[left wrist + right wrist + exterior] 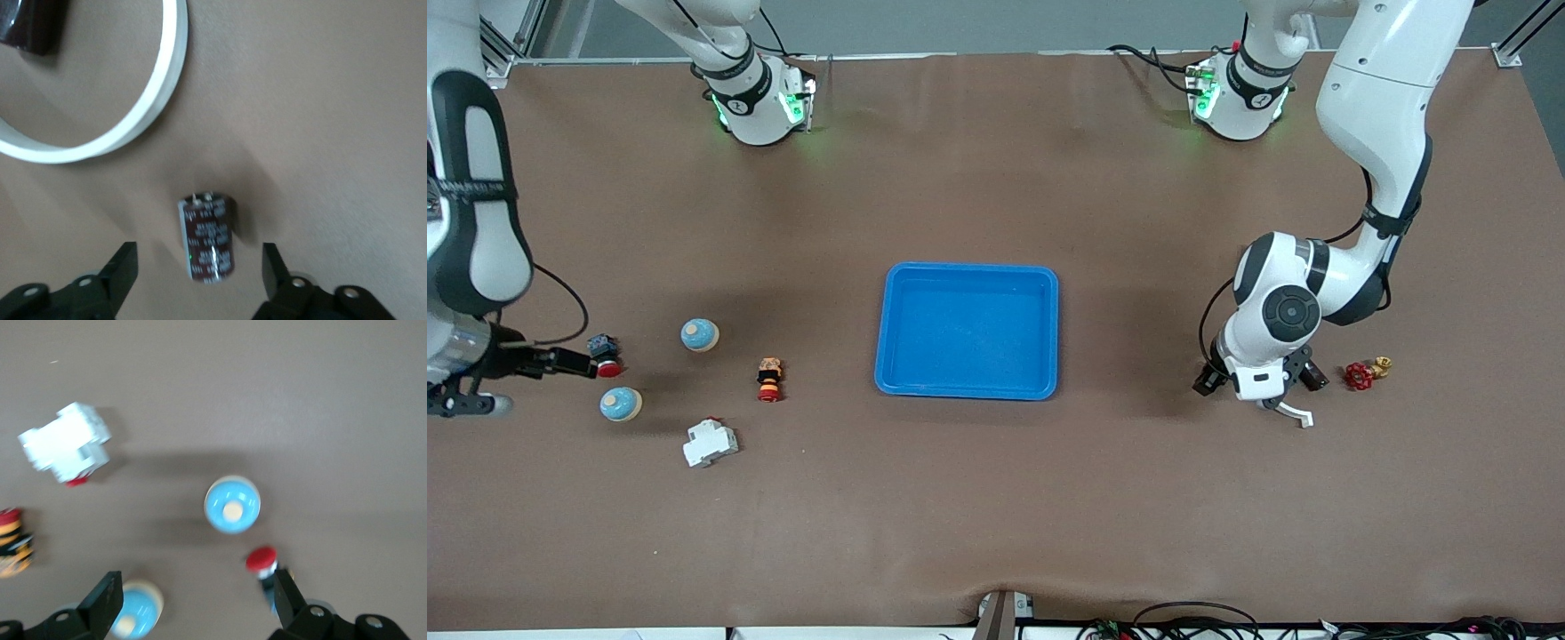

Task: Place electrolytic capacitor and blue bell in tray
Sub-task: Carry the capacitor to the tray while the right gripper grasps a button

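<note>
The blue tray (969, 331) lies empty at the table's middle. A dark brown electrolytic capacitor (208, 233) lies on its side on the table. My left gripper (199, 261) is open, its fingers on either side of the capacitor's end and not touching it. In the front view the left gripper (1261, 384) hides the capacitor. Two blue bells (700, 334) (621, 404) stand toward the right arm's end. My right gripper (578, 363) is open and empty over that area. In the right wrist view (197, 600) one bell (232, 505) shows ahead, the other (137, 610) by one finger.
A white ring (133, 120) lies close to the capacitor, with another dark part (30, 23) inside it. A red valve (1359, 375) lies beside the left gripper. A red push button (609, 366), a white breaker (711, 442) and an orange-black part (769, 380) lie near the bells.
</note>
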Motion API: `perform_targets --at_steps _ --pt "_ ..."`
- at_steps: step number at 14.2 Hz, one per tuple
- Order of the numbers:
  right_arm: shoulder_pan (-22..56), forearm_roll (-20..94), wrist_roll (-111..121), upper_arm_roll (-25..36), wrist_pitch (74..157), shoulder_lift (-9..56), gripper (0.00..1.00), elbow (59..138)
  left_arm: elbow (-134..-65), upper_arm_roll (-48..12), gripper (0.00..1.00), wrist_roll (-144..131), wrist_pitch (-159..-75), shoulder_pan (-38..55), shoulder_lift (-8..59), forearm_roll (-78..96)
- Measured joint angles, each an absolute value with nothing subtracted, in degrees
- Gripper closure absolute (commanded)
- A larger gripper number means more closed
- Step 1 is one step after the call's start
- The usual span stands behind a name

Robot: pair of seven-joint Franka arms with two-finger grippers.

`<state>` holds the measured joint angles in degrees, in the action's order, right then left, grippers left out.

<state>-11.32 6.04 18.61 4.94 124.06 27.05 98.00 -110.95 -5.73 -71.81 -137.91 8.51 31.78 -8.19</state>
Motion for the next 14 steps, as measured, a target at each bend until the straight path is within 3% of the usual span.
perform_targets --at_steps 2,3,4,9,14 --pt "-11.32 6.04 19.19 4.88 127.86 30.95 0.00 97.31 -110.93 -5.21 0.59 -71.81 -138.27 8.46 32.35 -8.26" --pt "-11.32 6.04 20.20 4.87 129.42 32.52 0.00 96.98 -110.91 -5.15 0.83 -71.81 -138.33 8.46 32.47 -8.27" --pt "-11.32 6.05 21.59 4.87 130.77 33.99 0.00 96.49 -110.88 -5.15 1.00 -71.81 -138.38 8.47 32.50 -8.27" --pt "-11.83 6.10 24.48 4.92 132.73 38.16 0.00 94.70 -109.28 -5.80 1.00 -77.36 -138.45 10.10 32.37 -8.29" --pt "-12.68 6.12 26.09 4.93 136.33 39.63 0.00 95.84 -105.04 -6.13 1.00 -93.57 -138.02 21.01 32.22 -8.34"
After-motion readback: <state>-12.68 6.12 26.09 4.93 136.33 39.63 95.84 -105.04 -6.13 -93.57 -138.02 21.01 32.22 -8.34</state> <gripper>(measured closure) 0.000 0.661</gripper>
